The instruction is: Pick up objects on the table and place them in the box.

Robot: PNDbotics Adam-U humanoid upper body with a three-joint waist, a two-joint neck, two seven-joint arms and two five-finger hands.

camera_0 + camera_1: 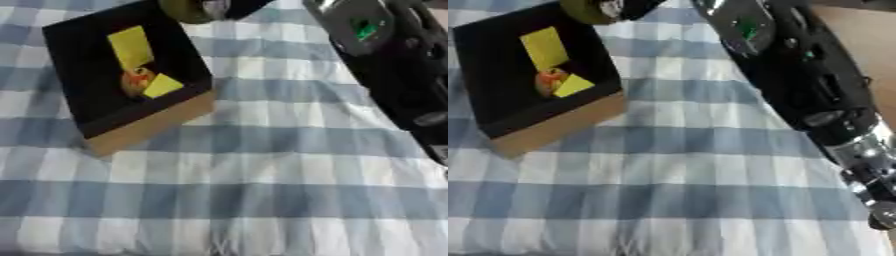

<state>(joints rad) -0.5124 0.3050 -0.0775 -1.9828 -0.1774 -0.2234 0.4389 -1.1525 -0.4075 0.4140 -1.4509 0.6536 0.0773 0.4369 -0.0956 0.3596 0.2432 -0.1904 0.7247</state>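
A cardboard box (156,124) with a black inside stands at the upper left of the checked cloth. Inside it lie a tall yellow piece (131,46), a smaller yellow piece (163,85) and an orange thing (136,80) between them. My right arm (798,75) reaches in from the right and crosses to the top edge. Its hand (626,6), mostly cut off by the picture's top, is curled on an olive round thing (582,11) that hangs over the box's far right corner. My left hand does not show.
The blue and white checked cloth (254,180) covers the table in front of and right of the box. A strip of bare brown table (859,40) shows at the far right.
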